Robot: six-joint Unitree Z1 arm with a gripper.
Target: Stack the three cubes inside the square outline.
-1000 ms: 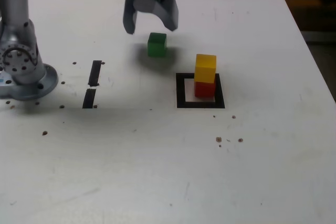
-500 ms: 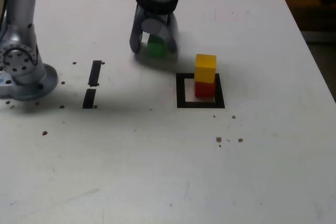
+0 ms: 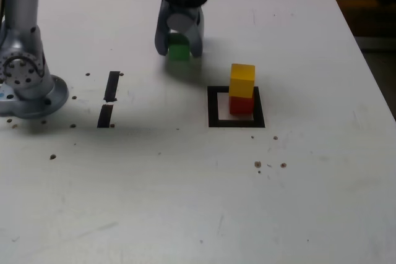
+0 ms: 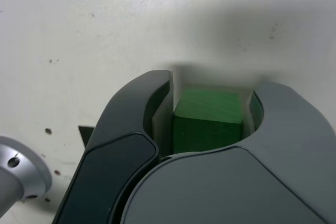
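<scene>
In the exterior view my tool (image 3: 179,47) has come down over the green cube (image 3: 178,51), which is held just off the desk (image 3: 322,202) up and to that view's left of the outline (image 3: 236,107). A second ago the tool hung wide above the cube; half a second ago its jaws straddled it; now they have narrowed until they look pressed to the cube's two sides. I judge the cube gripped and already lifted a little. Inside the outline the yellow cube (image 3: 242,80) rests on the red cube (image 3: 241,104), toward its right side, the same as before. So two of three are stacked and only the green one remains, to go on top of the yellow.

In the wrist view the green cube (image 4: 208,120) fills the gap between my tool's (image 4: 210,116) two dark jaws, with one pale pad flush against it and almost no gap on the other side. The outline is out of this view.
</scene>
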